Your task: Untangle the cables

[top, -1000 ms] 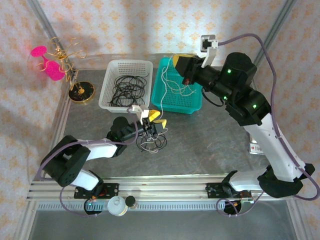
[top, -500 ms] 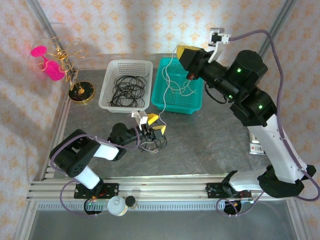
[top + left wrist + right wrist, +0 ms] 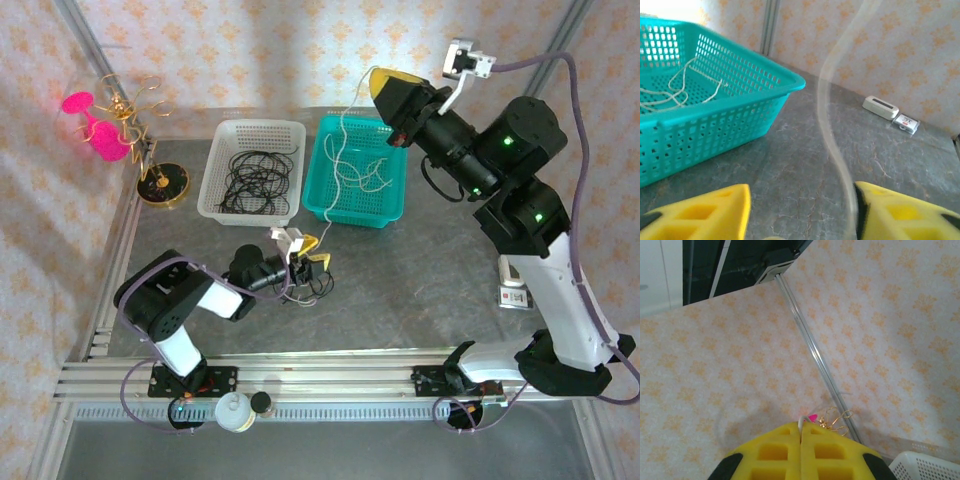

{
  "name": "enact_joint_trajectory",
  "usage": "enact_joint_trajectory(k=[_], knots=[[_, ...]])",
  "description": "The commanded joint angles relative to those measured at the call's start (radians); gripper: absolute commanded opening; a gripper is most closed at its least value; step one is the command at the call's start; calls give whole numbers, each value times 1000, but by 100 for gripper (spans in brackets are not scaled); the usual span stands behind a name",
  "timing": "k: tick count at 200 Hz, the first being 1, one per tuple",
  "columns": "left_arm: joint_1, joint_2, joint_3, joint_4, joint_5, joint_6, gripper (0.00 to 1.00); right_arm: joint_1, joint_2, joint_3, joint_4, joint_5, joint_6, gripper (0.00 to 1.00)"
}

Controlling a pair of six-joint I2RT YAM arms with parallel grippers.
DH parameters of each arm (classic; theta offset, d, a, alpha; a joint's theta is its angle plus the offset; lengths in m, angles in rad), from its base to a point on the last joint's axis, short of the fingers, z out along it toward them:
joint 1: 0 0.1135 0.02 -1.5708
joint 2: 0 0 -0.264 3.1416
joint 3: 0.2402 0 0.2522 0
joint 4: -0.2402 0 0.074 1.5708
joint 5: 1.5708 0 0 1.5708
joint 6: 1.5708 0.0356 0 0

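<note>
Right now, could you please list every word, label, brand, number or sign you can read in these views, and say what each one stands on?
No text can be read as it stands in these views.
The small white label lying on the right side of the table: red and dark print, too small to read.
The white device beside it, with a dark window: no readable marking.

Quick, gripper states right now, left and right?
Left gripper: open, whitish cable passing between its jaws.
Right gripper: shut on the whitish cable.
</note>
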State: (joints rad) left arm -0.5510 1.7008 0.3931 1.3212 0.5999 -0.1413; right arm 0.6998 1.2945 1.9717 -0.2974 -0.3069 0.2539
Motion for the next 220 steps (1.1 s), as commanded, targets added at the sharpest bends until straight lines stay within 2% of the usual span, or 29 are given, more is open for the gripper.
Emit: enact_joint_trajectory(k=[1,30,52,81,112,128,179,198,220], knots=[[-6,16,48,-4,-34,32,39,1,3,45,40,-2,6,0],[-4,33,72,-67,-75,53,24,1,9,104,33,40,-37,0],[1,36,93,-135,-106,67,21,1,15,148,38,63,-63,0],[5,49,133,-268,-156,89,9,0,23,199,39,103,-98,0],[8,41,112,-295,-170,105,7,0,19,225,37,158,-137,0],[8,39,104,-298,-169,109,0,0,19,235,33,173,-150,0],[8,20,79,-329,-159,111,0,-1,15,235,23,235,-189,0],[-5,-81,81,-378,-132,85,0,-2,25,224,11,223,-186,0],[-7,-236,109,-448,-163,68,0,-5,38,203,-1,237,-189,0]])
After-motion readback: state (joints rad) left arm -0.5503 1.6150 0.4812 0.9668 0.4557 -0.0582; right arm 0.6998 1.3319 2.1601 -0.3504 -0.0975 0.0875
